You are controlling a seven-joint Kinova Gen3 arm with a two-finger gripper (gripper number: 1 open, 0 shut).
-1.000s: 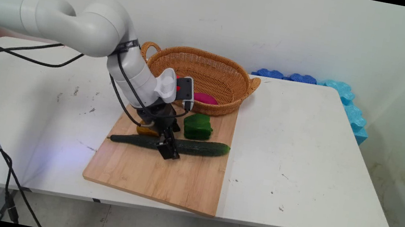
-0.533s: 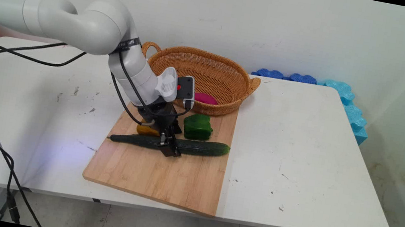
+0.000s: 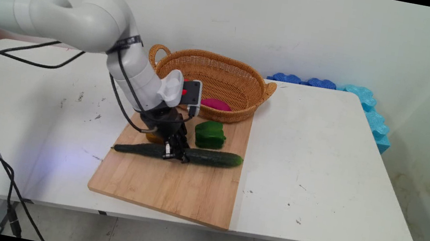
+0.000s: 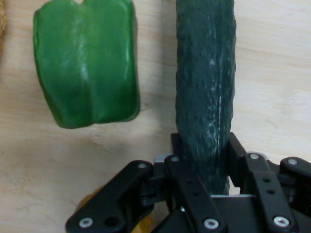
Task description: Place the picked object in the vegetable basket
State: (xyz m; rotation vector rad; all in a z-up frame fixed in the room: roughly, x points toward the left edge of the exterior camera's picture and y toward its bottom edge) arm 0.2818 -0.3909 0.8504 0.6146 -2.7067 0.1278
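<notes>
Cucumber [image 3: 209, 157] lies lengthwise across the board [image 3: 169, 191], and the gripper [image 3: 175, 155] is clamped on it near mid-length. The hand view shows one finger [image 4: 182, 148] pressed against each flank of the cucumber [image 4: 206, 97], so the jaws are narrowed to the cucumber's width and hold it between them. The cucumber appears to rest on the board; no gap beneath it can be made out.

Positions relative to the cucumber:
- Green pepper [image 3: 210, 134]: just beyond it, toward the wall, close by but apart. In the hand view the pepper [image 4: 85, 63] sits beside the cucumber with bare board [image 4: 272, 73] between them.
- Yellowish item [image 3: 152, 137]: just beyond it as well, mostly hidden under the wrist; its kind cannot be told.
- Basket [image 3: 223, 70]: farther beyond, at the board's far edge, holding a magenta item [image 3: 217, 104].
- Table [image 3: 320, 163]: carries the board and basket.

Step in hand, by judgement: grasp established, object not visibly lifted. Any lift from this hold calls for a straight vertical rise, as the long cucumber overhangs both sides of the grip and may pivot or brush the pepper.
</notes>
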